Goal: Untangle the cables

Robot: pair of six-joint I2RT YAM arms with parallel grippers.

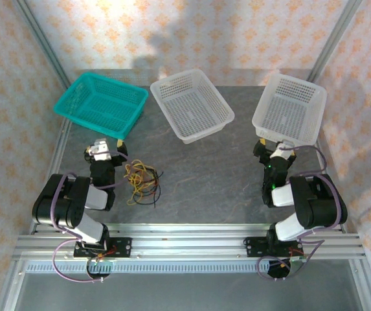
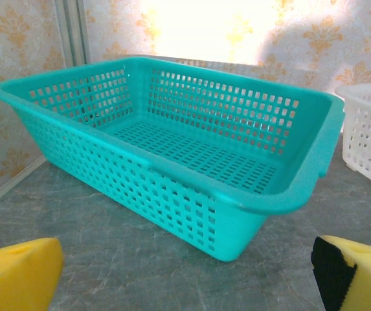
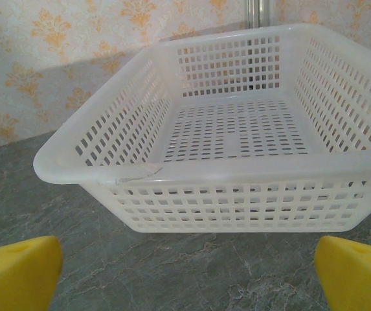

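A tangle of thin yellow, orange-red and black cables [image 1: 142,181] lies on the grey table just right of my left arm. My left gripper [image 1: 119,140] sits folded back near the teal basket's near corner, left of and behind the tangle, open with nothing between its yellow fingertips [image 2: 17,275]. My right gripper [image 1: 274,140] is folded back on the right side, open and empty, its yellow pads [image 3: 17,272] wide apart in front of a white basket. The cables lie apart from both grippers.
A teal basket [image 1: 101,103] stands at the back left, seen close in the left wrist view as the teal basket [image 2: 191,155]. One white basket [image 1: 191,103] stands back centre, another white basket [image 1: 290,107] back right, which is the white basket [image 3: 237,136]. All look empty. Bare table [image 1: 211,175] lies between the cables and my right arm.
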